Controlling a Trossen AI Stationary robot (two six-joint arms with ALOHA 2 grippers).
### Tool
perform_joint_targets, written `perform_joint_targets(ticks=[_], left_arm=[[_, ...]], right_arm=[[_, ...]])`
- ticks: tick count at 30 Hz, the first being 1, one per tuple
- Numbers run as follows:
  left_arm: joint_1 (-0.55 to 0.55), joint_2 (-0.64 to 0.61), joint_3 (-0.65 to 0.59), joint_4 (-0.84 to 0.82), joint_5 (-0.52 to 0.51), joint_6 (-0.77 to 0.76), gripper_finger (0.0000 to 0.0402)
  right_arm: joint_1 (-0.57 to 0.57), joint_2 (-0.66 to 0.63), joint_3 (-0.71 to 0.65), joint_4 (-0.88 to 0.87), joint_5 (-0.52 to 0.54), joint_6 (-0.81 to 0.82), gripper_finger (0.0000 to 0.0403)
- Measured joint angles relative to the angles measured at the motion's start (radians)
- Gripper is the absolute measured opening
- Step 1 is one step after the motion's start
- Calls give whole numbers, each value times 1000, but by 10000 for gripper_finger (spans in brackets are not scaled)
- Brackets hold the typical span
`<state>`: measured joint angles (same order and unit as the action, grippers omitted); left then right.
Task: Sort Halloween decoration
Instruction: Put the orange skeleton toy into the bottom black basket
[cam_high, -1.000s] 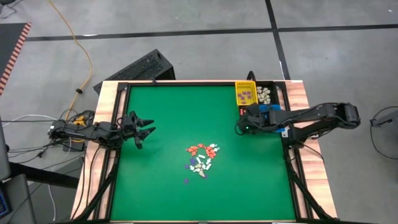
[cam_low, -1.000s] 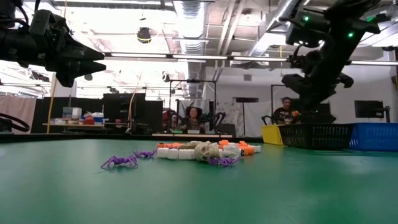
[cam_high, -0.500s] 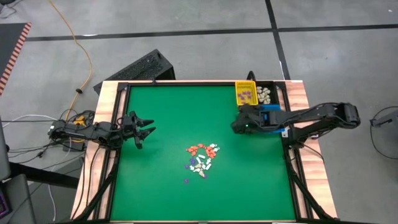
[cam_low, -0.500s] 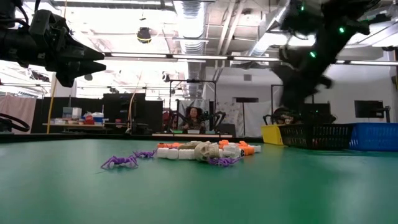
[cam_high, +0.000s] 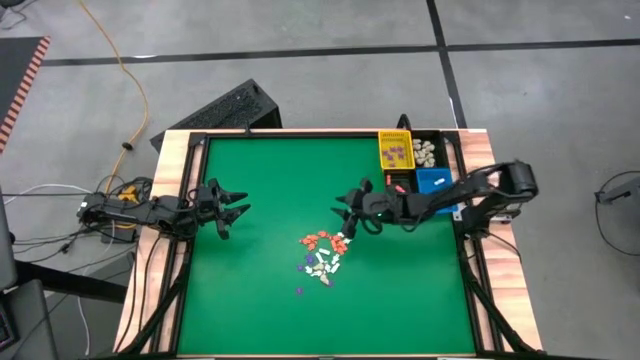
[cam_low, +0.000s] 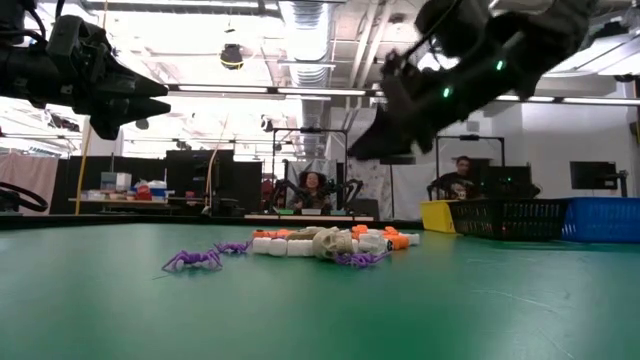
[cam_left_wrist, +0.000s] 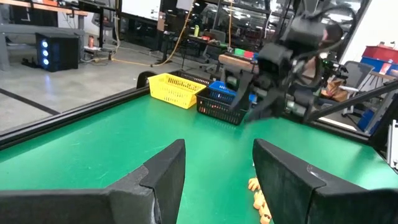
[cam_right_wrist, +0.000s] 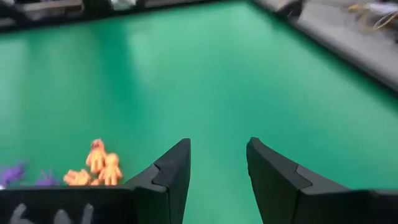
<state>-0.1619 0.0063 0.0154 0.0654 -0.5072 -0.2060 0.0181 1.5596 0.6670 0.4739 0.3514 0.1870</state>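
Observation:
The Halloween trinkets (cam_high: 322, 254) lie in a small heap of cream-white, orange and purple pieces on the green mat near the table's middle, also seen low in the low view (cam_low: 320, 243). One purple piece (cam_high: 299, 291) lies apart nearer the near edge. My right gripper (cam_high: 347, 210) hangs open above the mat just right of and beyond the heap, fingers (cam_right_wrist: 217, 163) empty; orange figures (cam_right_wrist: 99, 168) show beside them. My left gripper (cam_high: 235, 208) waits open over the mat's left side (cam_left_wrist: 217, 165).
A yellow bin (cam_high: 395, 150), a black bin with cream pieces (cam_high: 426, 152) and a blue bin (cam_high: 434, 180) stand at the table's far right corner. Wooden rails (cam_high: 170, 200) frame the mat. People sit in the room behind (cam_low: 312, 188).
My right arm has swung from the bins at the far right corner toward the table's middle, ending just right of the heap, and has come out with open fingers. The trinkets have stayed where they were.

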Motion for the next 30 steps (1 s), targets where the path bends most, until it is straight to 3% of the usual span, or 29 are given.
perform_joint_targets(ticks=[3,16,24,30], left_arm=[[0,0,0,0,0,0,178],[0,0,0,0,-1,0,178],[0,0,0,0,-1,0,178],[0,0,0,0,-1,0,178]], right_arm=[[6,76,2,55,-63,24,175],[76,286,177,4,-132,17,175],[78,292,216,-188,-118,17,175],[78,294,217,-210,-118,22,175]])
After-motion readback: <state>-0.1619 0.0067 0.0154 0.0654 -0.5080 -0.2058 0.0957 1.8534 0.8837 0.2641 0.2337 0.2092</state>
